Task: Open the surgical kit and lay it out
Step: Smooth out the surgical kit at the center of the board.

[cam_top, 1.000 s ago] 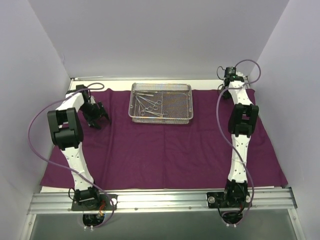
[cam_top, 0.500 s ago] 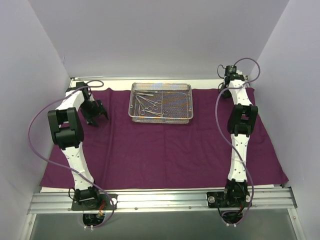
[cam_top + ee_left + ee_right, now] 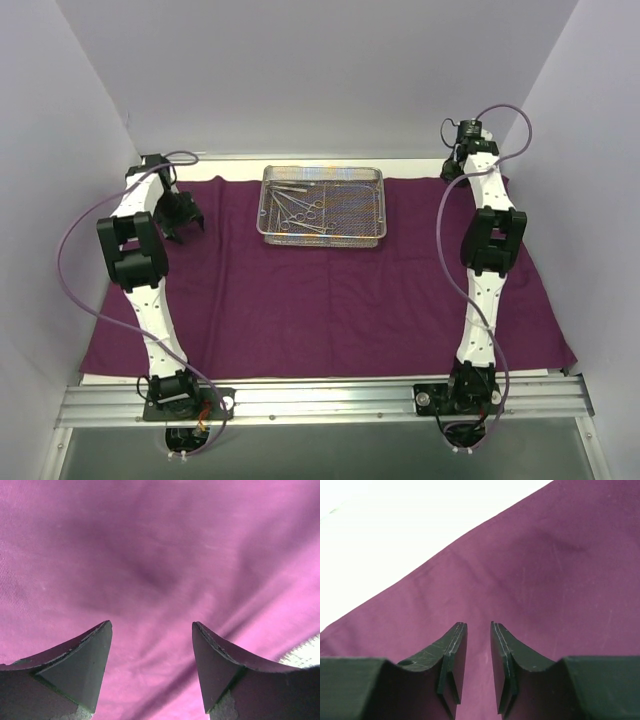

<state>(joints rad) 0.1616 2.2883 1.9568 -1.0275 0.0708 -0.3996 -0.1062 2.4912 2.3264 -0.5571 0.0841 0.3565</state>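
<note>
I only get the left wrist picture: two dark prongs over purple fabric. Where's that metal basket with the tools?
Observer: The mesh tray sits at the far middle of the cloth, to the right of your left gripper.
Operator: Are the tools out yet?
Observer: No, the clamps lie inside the tray.
Operator: And the other arm?
Observer: The right gripper hangs over the cloth's far right edge, jaws slightly apart, holding nothing.

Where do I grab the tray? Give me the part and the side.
Pinch the thin upright rim of the tray at its right short end, coming straight down with the right hand. The clamps lie toward the left, so that end is bare mesh, and it is the end nearer that hand.
</note>
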